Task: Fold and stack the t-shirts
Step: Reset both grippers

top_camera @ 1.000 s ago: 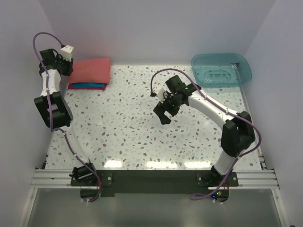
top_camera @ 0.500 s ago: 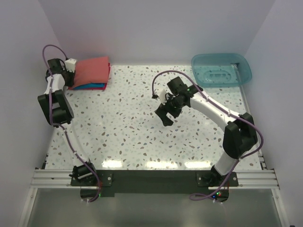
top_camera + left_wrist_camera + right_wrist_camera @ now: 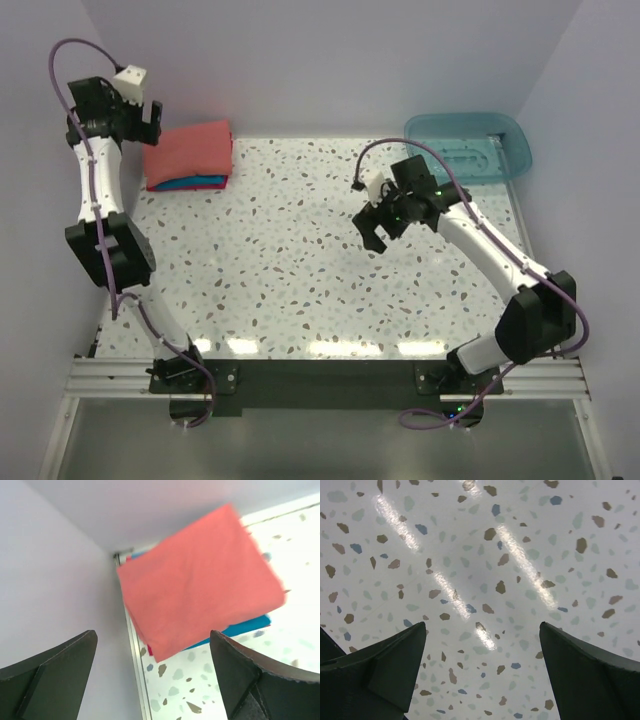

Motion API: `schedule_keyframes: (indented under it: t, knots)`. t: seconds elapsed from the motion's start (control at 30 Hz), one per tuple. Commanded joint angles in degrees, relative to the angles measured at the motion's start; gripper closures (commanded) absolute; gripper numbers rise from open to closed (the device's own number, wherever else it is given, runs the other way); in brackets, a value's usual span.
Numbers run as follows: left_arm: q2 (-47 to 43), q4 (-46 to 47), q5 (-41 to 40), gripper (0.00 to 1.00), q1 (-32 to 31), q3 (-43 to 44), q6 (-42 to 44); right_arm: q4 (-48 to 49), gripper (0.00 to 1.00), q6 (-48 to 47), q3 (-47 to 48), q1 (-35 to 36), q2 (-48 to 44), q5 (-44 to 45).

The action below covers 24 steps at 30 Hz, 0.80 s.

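Three folded t-shirts lie stacked in the table's back left corner. The salmon-red one (image 3: 188, 148) is on top, the bright blue one (image 3: 195, 181) shows under it, and a crimson-pink sliver (image 3: 148, 650) peeks out at the bottom. My left gripper (image 3: 150, 115) hangs open above the stack's left end, apart from the cloth. In the left wrist view the salmon-red shirt (image 3: 200, 580) fills the space past my empty left gripper (image 3: 153, 633). My right gripper (image 3: 372, 230) is open over bare table at centre right, and in its wrist view the right gripper (image 3: 482, 625) holds nothing.
A translucent teal tub (image 3: 468, 147) stands at the back right. White walls close the back and both sides. The stack lies against the left wall's rail (image 3: 131, 630). Both arm bases sit on the rail (image 3: 320, 378) at the near edge.
My left gripper has opened, letting go of the stack's left edge, and has risen above it. The right arm has swung to the right, still open.
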Motion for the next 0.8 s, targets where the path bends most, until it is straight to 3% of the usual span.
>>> schedule_keyframes:
  t: [0.0, 0.07, 0.13, 0.3, 0.5, 0.6, 0.77]
  knots:
    - [-8.78, -6.65, 1.54, 0.00, -4.99, 2.70, -0.64, 6.68, 0.01, 3.66, -1.58, -4.08, -5.56, 1.26]
    - [-12.63, -11.48, 1.89, 0.00, -8.84, 0.95, 0.68, 8.88, 0.01, 6.74, -2.99, -7.67, -7.85, 1.00]
    - [-16.07, -12.98, 1.19, 0.00, -11.84, -6.42, 1.04, 9.59, 0.01, 9.28, -4.30, -10.32, -9.08, 0.21]
    - [-28.55, -8.87, -3.39, 0.00, -20.20, -31.51, -5.54, 9.24, 0.01, 11.84, -9.49, -17.44, -14.61, -2.69]
    - [-40.07, -3.68, -2.94, 0.00, -25.65, -52.90, -11.52, 8.54, 0.01, 10.00, -21.70, -17.98, -22.17, -4.27]
    - [-43.15, -2.45, -3.47, 0.00, -25.92, -58.98, -12.32, 9.59, 0.01, 9.83, -24.62, -17.89, -24.37, -4.89]
    - [-47.02, -1.04, -5.05, 0.00, -25.92, -61.30, -13.11, 8.98, 0.01, 8.95, -24.09, -17.89, -24.91, -6.29]
